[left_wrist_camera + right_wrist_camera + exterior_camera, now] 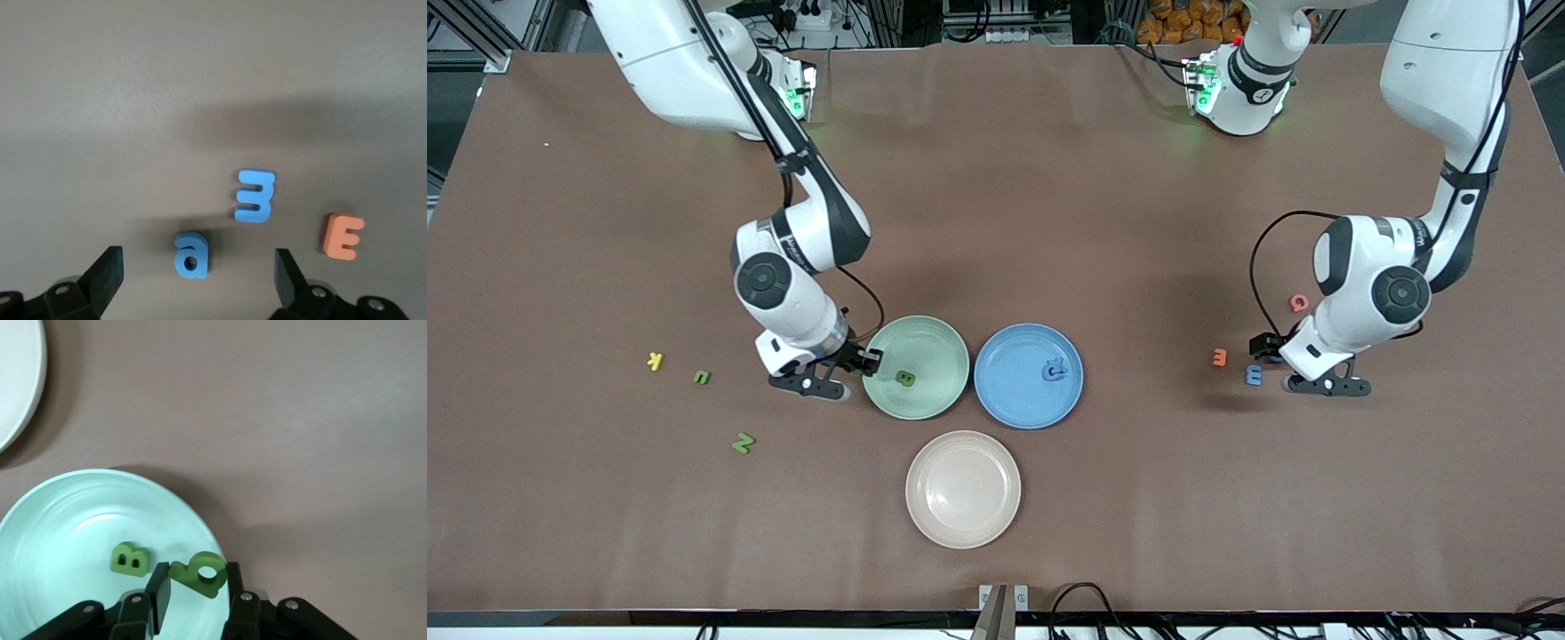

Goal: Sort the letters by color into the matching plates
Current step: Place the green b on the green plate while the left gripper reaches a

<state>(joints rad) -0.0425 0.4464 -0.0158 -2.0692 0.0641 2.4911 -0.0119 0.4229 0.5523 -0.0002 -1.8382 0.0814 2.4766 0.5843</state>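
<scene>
- Green letter, rounded with one hole (199, 573): clamped between the fingers of the right gripper (861, 361), hanging over the rim of the pale mint green plate (938, 342) at the edge toward the right arm's end of the table.
- Green "B" (905, 379): already lying inside the mint plate.
- To do this step well, in my judgement: carry the held letter further in over the plate's floor before letting go, so it cannot tip off the rim; lower it close to the surface and set it beside the "B", not on it.
- Green letters on bare table: "n" (703, 377) and "N" (743, 442), toward the right arm's end, still to sort; yellow "K" (655, 360) near the "n", not for sorting.
- Blue plate (1005, 391): beside the mint plate, one blue letter (1055, 370) in it.
- Left gripper (199, 273): fingers spread wide, empty, hovering over a blue "a" (191, 254) that sits between them.
- Blue "E" (255, 195) and orange "E" (343, 235): just beside the "a".
- Pink letter (1299, 302): near the left arm.
- Beige-cream plate (963, 489): nearest the front camera, nothing in it.
</scene>
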